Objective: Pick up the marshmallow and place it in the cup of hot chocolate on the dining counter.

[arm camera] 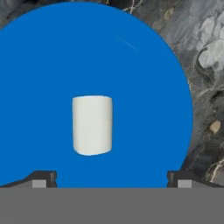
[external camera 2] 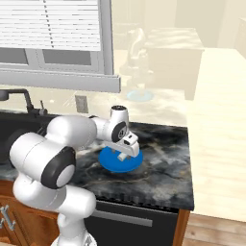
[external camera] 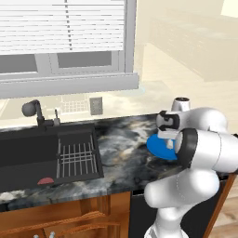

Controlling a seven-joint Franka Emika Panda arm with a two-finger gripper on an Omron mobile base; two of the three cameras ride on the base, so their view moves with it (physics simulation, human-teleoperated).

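Observation:
In the hand view the marshmallow (arm camera: 92,125), a small white stubby cylinder, lies on its side near the middle of a blue round plate (arm camera: 43,57). My gripper (arm camera: 111,180) hangs straight above it, open, its two fingertips (arm camera: 41,179) wide apart with nothing between them. From the base views the hand hovers just over the plate (external camera: 157,148) (external camera 2: 107,162) on the marbled counter and covers the marshmallow; the gripper (external camera: 169,143) (external camera 2: 123,154) points down. The cup of hot chocolate and the dining counter are out of view.
The plate rests on a marbled counter (external camera 2: 163,149) that ends at a right edge (external camera 2: 190,168). A black sink (external camera: 28,155) with a wire rack (external camera: 76,159) and a faucet (external camera: 33,110) lies to the left. A window sill (external camera: 69,86) overhangs the back.

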